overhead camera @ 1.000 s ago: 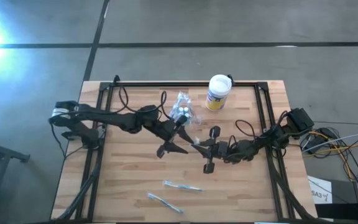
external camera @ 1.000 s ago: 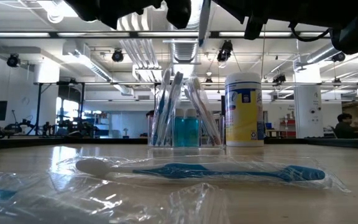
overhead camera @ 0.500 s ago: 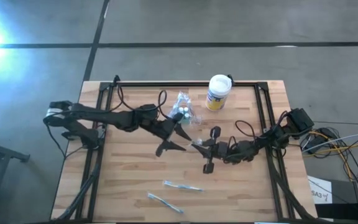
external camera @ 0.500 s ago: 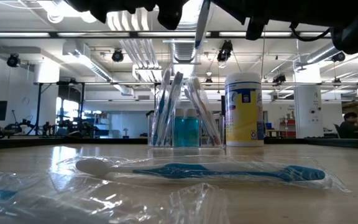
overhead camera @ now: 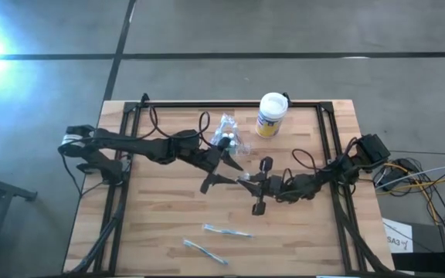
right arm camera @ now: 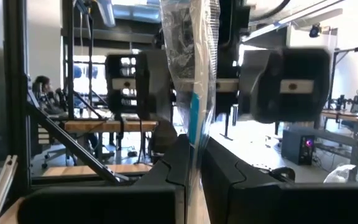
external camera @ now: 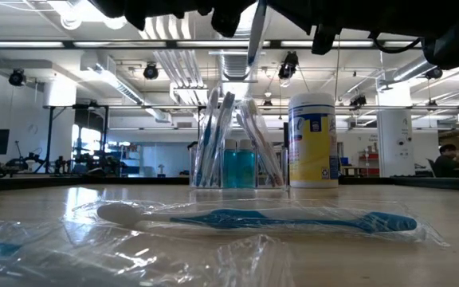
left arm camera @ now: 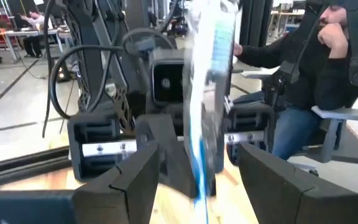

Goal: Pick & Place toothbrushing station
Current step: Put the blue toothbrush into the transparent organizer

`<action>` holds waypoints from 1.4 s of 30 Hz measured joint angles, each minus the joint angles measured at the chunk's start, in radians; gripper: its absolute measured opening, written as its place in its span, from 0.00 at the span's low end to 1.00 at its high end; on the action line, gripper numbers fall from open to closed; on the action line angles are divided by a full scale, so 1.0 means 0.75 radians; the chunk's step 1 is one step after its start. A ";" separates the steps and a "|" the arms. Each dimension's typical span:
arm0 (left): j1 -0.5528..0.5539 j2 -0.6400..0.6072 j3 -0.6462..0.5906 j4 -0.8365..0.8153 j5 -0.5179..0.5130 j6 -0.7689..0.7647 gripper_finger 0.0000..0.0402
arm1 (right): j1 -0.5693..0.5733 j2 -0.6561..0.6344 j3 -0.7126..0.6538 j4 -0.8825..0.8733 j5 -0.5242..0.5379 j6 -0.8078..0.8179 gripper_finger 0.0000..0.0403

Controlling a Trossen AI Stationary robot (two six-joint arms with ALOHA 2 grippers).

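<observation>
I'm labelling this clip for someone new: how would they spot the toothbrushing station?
On the wooden table, look toward the far edge for the white-lidded, yellow-labelled canister. Just beside it stands the toothbrushing station, a clear plastic holder. Unlike the opaque, taller canister, it is see-through, with toothbrushes leaning inside.

You have a pale, striped butcher-block wooden table (overhead camera: 161, 216) framed by black metal rails (overhead camera: 230, 104). The see-through clear plastic toothbrushing station (external camera: 233, 147) shows blue-and-white brushes and two turquoise bottles inside. Beside it, the round canister (external camera: 312, 139) has a white lid and a yellow-and-blue label. The wrapped toothbrush lying up front (external camera: 253, 218) is blue with a white head, in glossy clear film. Both arms are black, and the floor (overhead camera: 284, 31) is grey with dark seams.
</observation>
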 joint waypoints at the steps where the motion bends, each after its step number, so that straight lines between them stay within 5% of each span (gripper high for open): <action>1: 0.000 0.008 0.012 0.001 0.000 0.000 0.54 | -0.002 0.000 0.004 -0.015 0.000 0.006 0.04; 16: -0.001 0.053 0.051 0.005 0.004 0.007 0.51 | 0.000 0.000 0.061 -0.097 0.012 -0.023 0.04; 29: -0.003 0.050 0.049 -0.034 0.028 0.041 0.06 | -0.001 0.000 0.059 -0.091 0.020 -0.013 0.05; 42: -0.003 0.018 0.048 -0.128 0.045 0.078 0.06 | 0.015 0.000 0.059 -0.118 0.010 0.001 0.42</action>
